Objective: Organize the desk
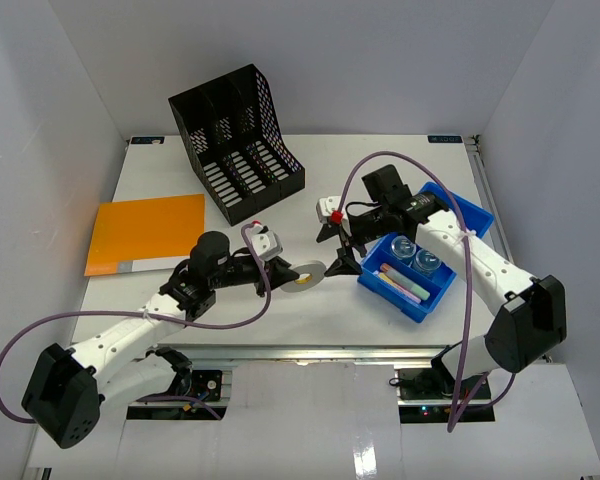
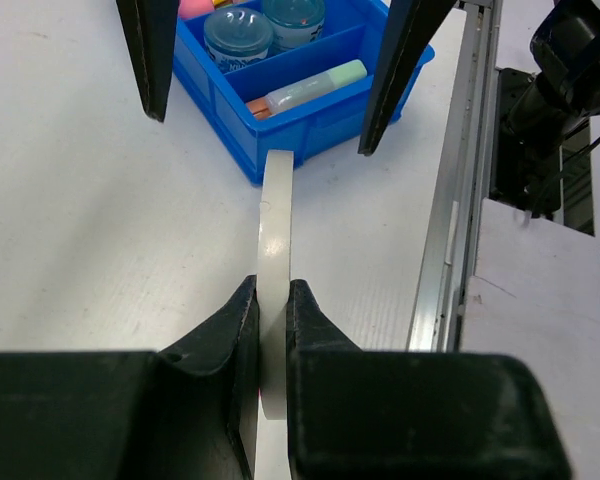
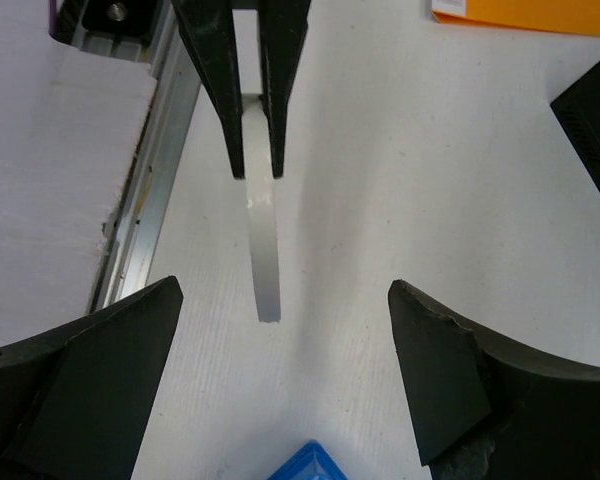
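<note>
The white worktop (image 1: 160,178) fills the top view, with its rail at 6 o'clock. A black file rack (image 1: 238,140) stands at 11 o'clock, an orange folder (image 1: 145,233) lies at 9 and a blue bin (image 1: 390,298) sits at 3. At centre, the left end effector (image 1: 288,275) pinches a white tape roll (image 1: 307,277). The right end effector (image 1: 337,250) gapes wide, empty, facing it.

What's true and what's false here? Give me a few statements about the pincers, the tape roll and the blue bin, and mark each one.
1. The left pincer is shut on the tape roll. True.
2. The right pincer grips the tape roll. False: it is open, jaws apart from the roll.
3. The orange folder stands in the black file rack. False: it lies flat on the desk.
4. The blue bin holds two round jars. True.
</note>
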